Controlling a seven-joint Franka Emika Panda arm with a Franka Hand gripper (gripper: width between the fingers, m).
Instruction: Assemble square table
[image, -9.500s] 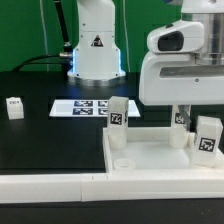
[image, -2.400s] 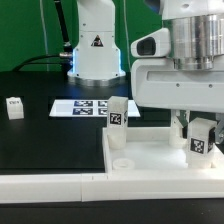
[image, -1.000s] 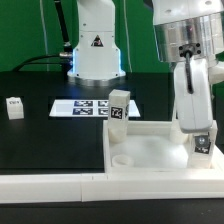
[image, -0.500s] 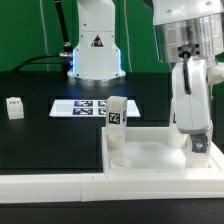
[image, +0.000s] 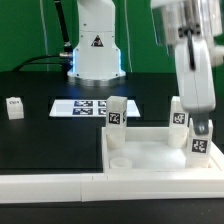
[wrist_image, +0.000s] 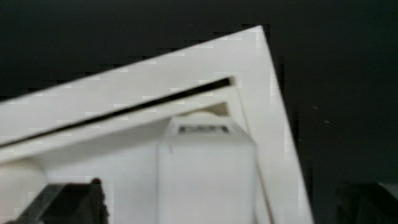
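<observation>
The square table top lies as a white rimmed tray at the exterior view's lower right. Three white tagged legs stand upright in its corners: the far left one, the far right one and the near right one. A round socket shows in the near left corner. My gripper hangs open just above the near right leg, apart from it. In the wrist view that leg stands inside the top's corner rim, between my dark fingertips. A fourth leg sits alone at the far left.
The marker board lies flat behind the table top. A long white bar-shaped wall runs along the front edge. The robot's base stands at the back centre.
The jaws have opened and let go of the near right leg. The gripper has risen off it, uncovering the far right leg. The leg stays upright in its corner.
</observation>
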